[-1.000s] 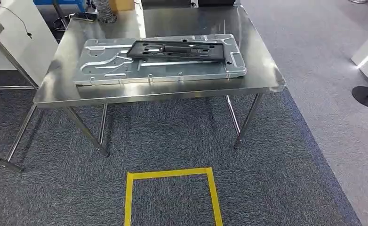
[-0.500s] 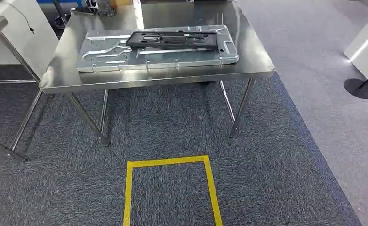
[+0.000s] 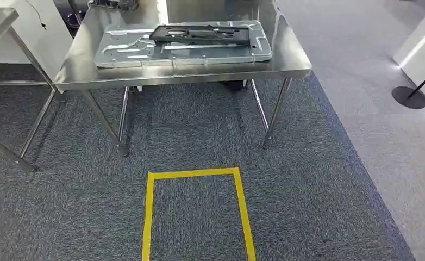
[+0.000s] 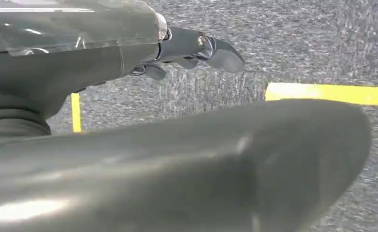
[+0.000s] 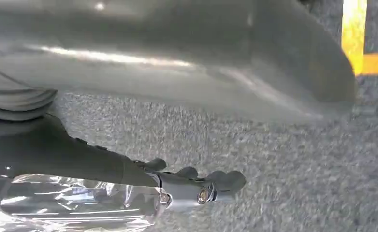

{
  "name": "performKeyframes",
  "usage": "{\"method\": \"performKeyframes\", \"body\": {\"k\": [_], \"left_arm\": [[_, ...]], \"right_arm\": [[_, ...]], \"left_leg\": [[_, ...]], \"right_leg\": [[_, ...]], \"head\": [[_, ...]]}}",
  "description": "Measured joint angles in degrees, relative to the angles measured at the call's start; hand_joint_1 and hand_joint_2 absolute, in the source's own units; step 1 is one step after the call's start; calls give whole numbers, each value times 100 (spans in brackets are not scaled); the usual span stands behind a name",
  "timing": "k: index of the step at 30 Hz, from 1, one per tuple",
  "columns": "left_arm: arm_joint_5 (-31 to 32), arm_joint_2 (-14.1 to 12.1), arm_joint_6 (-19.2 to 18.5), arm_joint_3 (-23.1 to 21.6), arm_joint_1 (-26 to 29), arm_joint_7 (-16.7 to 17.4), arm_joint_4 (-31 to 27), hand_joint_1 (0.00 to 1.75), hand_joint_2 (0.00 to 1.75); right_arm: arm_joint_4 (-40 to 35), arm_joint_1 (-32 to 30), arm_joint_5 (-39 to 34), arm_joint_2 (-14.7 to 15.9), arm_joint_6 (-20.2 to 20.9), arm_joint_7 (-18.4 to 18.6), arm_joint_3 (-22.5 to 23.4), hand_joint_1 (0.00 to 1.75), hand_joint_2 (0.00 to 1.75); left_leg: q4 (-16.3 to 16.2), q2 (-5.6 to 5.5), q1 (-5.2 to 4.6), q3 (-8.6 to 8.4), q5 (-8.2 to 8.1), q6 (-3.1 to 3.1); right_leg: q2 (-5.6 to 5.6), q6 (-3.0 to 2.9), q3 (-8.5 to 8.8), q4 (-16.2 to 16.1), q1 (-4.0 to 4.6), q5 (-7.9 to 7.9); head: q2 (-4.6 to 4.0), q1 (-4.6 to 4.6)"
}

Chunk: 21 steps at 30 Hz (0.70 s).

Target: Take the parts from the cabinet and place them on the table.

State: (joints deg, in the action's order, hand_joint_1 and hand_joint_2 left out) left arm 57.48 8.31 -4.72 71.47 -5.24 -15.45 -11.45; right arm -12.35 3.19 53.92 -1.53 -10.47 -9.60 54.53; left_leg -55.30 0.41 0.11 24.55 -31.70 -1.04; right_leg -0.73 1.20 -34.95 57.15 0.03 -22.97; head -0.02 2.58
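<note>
At the top of the head view, a steel table [image 3: 292,62] carries a flat silver metal panel [image 3: 139,51], and a black frame part [image 3: 202,34] lies on the panel's far side. Below it, yellow floor tape [image 3: 194,174] outlines a box on the grey carpet [image 3: 319,190]. The left hand [image 4: 196,48] and right hand [image 5: 196,186] hang over that carpet, fingers extended and apart, holding nothing.

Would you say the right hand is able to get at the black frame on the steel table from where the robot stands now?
Probably not: the right hand hangs over carpet, and the black frame lies far across the table.
</note>
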Motion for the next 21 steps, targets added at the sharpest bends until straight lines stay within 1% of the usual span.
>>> {"method": "performKeyframes", "body": {"k": [1, 2, 3, 4, 5, 6, 7, 8, 9, 10, 11, 12, 13, 15, 16, 17, 18, 19, 20, 21], "left_arm": [[-4, 2, 24, 2, 26, 56, 0, 0, 0], [-15, 15, 55, 2, 29, 131, 0, 0, 0], [-22, 9, 87, 4, 27, 179, 0, 0, 0], [-26, 4, 96, 7, 25, 201, 0, 0, 0], [-35, 4, 98, 9, 28, 207, 0, 0, 0], [-37, 4, 96, 11, 30, 212, 0, 0, 0], [-35, 4, 94, 11, 36, 223, 0, 0, 0], [-35, 4, 92, 11, 40, 227, 0, 0, 0], [-35, 6, 85, 11, 40, 229, 0, 0, 0], [-33, 9, 81, 11, 37, 234, 0, 0, 0], [-33, 9, 79, 11, 33, 231, 0, 0, 0], [-33, 9, 76, 11, 27, 231, 0, 0, 0], [-33, 9, 76, 11, 25, 232, 0, 0, 0], [-33, 9, 76, 11, 22, 231, 0, 0, 0], [-33, 9, 74, 11, 23, 231, 0, 0, 0], [-31, 9, 74, 11, 21, 225, 0, 0, 0], [-31, 9, 70, 11, 20, 225, 0, 0, 175], [-26, 9, 70, 11, 21, 227, 0, 0, 175], [-24, 11, 68, 9, 21, 225, 0, 0, 175], [-24, 13, 68, 9, 23, 227, 0, 0, 175]], "right_arm": [[0, -5, -4, 4, 30, 8, 0, 0, 0], [2, -11, -4, 9, 37, 37, 0, 0, 0], [7, -25, -4, 0, 66, 61, 0, 0, 0], [13, -30, -13, -2, 89, 87, 0, 0, 0], [15, -29, -26, -2, 116, 118, 0, 0, 0], [15, -30, -28, -2, 131, 151, 0, 0, 0], [15, -32, -26, 0, 161, 177, 0, 0, 0], [17, -33, -24, 0, 195, 192, 0, 0, 175], [20, -31, -7, 0, 232, 249, 0, 0, 175], [20, -29, 13, 2, 234, 293, 0, 0, 175], [20, -25, 33, 7, 234, 328, 0, 0, 175], [20, -16, 53, 9, 234, 345, 0, 0, 175], [20, -15, 55, 9, 236, 350, 0, 0, 175], [22, -35, 55, 13, 236, 394, 0, 0, 175], [22, -37, 57, 15, 236, 472, 0, 0, 175], [22, -32, 59, 15, 236, 523, 0, 0, 175], [22, -32, 74, 15, 236, 583, 0, 0, 175], [24, -34, 94, 15, 236, 640, 0, 0, 175], [26, -32, 116, 15, 236, 693, 0, 0, 0], [26, -29, 120, 15, 238, 724, 0, 0, 0]], "left_leg": [[42, 16, 27, 20, 64, -58], [43, 38, 39, 52, 117, -101], [40, 42, 39, 111, 159, -143], [38, 44, 28, 170, 206, -153], [32, 44, 14, 231, 250, -156], [26, 44, 5, 285, 284, -153], [15, 43, 2, 329, 313, -150], [2, 43, 2, 354, 334, -140], [-17, 41, 3, 375, 343, -129], [-40, 40, 3, 382, 348, -120], [-63, 41, 2, 387, 352, -109], [-112, 42, -52, 423, 342, -70], [-112, 45, -40, 450, 359, -40], [-90, 46, -24, 460, 388, 11], [-100, 46, -46, 452, 356, -19], [-61, 45, -51, 467, 419, -192], [-63, 46, -44, 471, 404, -137], [-59, 46, -27, 469, 427, -32], [-59, 45, -21, 475, 427, -13], [-58, 44, -17, 479, 431, -6]], "right_leg": [[4, 38, -9, 6, 10, 26], [33, 62, -68, 131, -29, -121], [42, 89, -201, 460, -36, -414], [46, 125, -391, 948, -51, -721], [49, 152, -575, 1459, -59, -975], [48, 168, -674, 1800, -67, -1110], [48, 172, -642, 1867, -75, -1108], [48, 171, -481, 1680, -77, -1003], [47, 160, -150, 1196, -77, -792], [46, 135, 246, 558, -78, -564], [46, 98, 549, 77, -75, -456], [41, 52, 605, -109, -31, -540], [44, 10, 568, -81, -30, -514], [47, -38, 537, -86, -13, -498], [53, -35, 561, -153, -48, -459], [53, -22, 554, -157, -38, -444], [50, -44, 543, -156, -21, -436], [49, -65, 538, -145, -14, -441], [46, -70, 524, -128, -8, -440], [46, -81, 518, -121, -4, -441]], "head": [[2, 0], [2, -2], [0, 0], [2, 0], [0, 0], [2, 0], [0, 0], [0, 0], [0, 0], [2, 0], [2, 0], [2, 0], [0, 0], [2, 0], [0, 0], [0, 0], [2, 0], [2, 0], [2, 0], [2, 0]]}}
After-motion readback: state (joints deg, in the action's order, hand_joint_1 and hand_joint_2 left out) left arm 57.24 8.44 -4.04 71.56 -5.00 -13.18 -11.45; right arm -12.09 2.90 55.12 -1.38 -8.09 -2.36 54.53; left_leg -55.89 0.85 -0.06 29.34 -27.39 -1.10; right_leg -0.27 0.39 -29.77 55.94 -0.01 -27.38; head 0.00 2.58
